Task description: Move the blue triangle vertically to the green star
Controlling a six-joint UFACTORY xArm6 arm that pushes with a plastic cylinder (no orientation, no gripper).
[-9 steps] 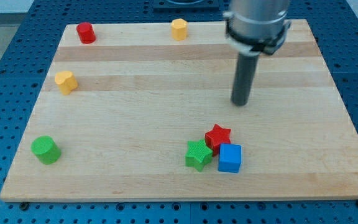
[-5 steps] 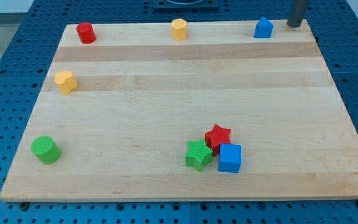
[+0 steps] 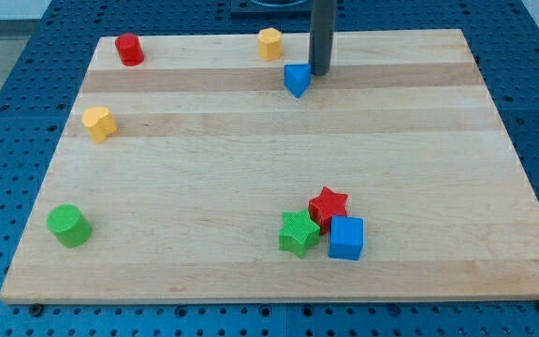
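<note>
The board [image 3: 494, 140] holds the blue triangle [image 3: 296, 80] near its top, the green star [image 3: 298, 233] straight below at six o'clock. My tip [image 3: 319, 73] touches the triangle at two o'clock, placed to shove it down; there are no jaws.

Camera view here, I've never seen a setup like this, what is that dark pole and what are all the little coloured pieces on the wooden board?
There is just one picture of this moment, looking down at an angle on a wooden board lying on a blue perforated table.

The dark pole is the end of a robot arm. It has no pincer and holds nothing; it only pushes pieces by sliding my tip across the wood.

My tip is right beside the blue triangle, on its right in the view. Near the view's bottom sit a green star, a red star and a blue cube, clustered together. Elsewhere lie a red block, two yellow blocks and a green cylinder.
</note>
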